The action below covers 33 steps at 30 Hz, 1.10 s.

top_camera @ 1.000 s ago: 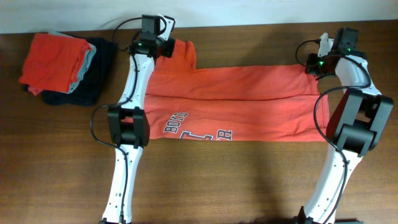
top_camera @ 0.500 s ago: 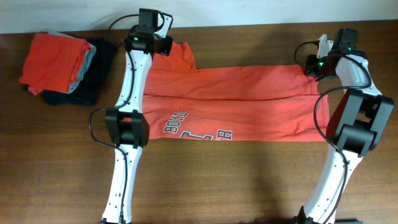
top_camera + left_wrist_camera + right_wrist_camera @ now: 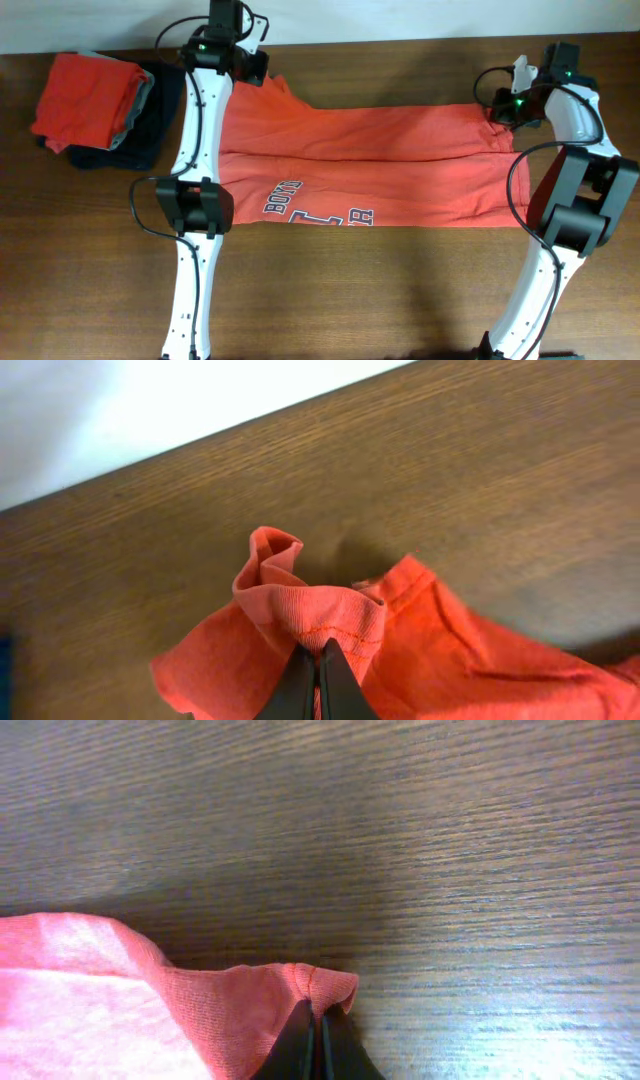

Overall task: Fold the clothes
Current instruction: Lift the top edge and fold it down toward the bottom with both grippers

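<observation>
The left gripper [image 3: 318, 672] pinches a bunched sleeve of the orange-red T-shirt [image 3: 380, 165], jaws closed on it. The right gripper [image 3: 318, 1038] is clamped on the hem corner.

The table [image 3: 400, 290] is brown wood with long thin lines in it (they show best up close). At its far left end lies a dark blue piece of clothing [image 3: 158, 130], folded up. A light grey piece [image 3: 143, 100] lies on the blue one, with only its edge showing. Behind the table's back edge runs a white strip [image 3: 400, 18].
</observation>
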Motion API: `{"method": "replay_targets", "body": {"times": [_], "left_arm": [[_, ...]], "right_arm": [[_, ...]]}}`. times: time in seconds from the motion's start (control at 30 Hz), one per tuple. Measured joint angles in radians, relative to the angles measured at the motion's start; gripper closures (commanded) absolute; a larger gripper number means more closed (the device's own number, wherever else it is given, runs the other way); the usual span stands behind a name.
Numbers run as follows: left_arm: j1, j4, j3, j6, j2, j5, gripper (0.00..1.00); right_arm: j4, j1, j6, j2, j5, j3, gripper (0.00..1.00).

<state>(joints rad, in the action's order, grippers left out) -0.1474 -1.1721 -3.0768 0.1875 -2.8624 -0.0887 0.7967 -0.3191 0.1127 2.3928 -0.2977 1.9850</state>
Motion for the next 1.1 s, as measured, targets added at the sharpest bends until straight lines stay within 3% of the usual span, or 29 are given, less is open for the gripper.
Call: {"method": "replay_targets", "body": {"times": [0.5, 1.1], "left_arm": [[-0.001, -0.263, -0.011, -0.005, 0.045, -0.001, 0.99], [-0.001, -0.475, -0.011, -0.037, 0.167, -0.064, 0.99]], "right_arm": [[0.087, 0.000, 0.029, -0.103, 0.000, 0.000, 0.96], [0.252, 0.000, 0.071, -0.130, -0.038, 0.000, 0.96]]}}
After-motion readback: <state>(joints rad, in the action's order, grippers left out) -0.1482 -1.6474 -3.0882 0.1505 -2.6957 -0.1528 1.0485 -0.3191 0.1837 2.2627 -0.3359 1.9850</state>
